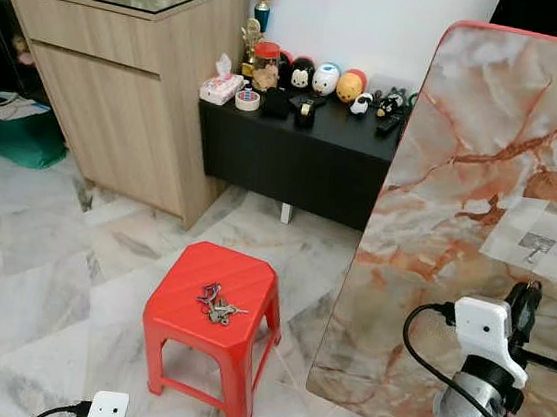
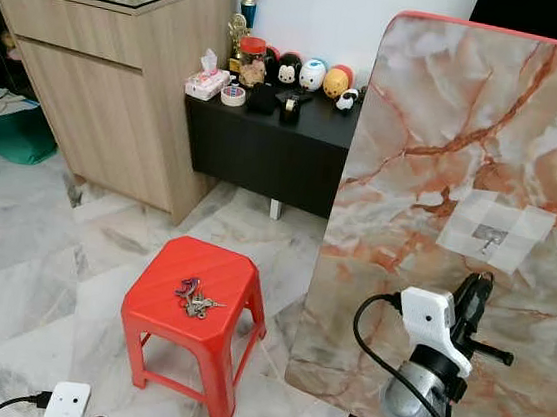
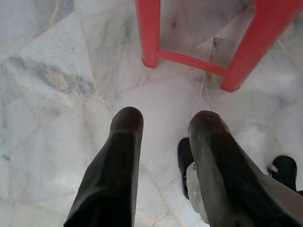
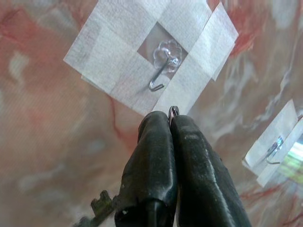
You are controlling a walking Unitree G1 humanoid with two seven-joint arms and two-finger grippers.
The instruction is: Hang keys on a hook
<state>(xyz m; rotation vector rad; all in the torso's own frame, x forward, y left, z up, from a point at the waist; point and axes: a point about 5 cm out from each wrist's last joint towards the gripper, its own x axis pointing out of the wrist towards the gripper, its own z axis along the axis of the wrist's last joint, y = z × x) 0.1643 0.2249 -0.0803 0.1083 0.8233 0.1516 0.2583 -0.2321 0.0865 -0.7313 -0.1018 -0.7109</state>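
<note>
Below the hook [image 4: 161,71] on the marble board [image 1: 464,169], I have my right hand [image 4: 171,124] clamped on a key [image 4: 100,204], its ring [image 4: 173,111] poking out at the fingertips just short of the hook. More keys [image 1: 215,304] lie on the red stool [image 1: 180,318], well left of the board. My left hand [image 3: 163,125] hangs parted over the floor [image 3: 57,85] beside the stool's legs. Tape [image 4: 109,56] frames the hook.

Glossy red plastic stool [image 1: 217,302], metal keys [image 1: 215,305].
</note>
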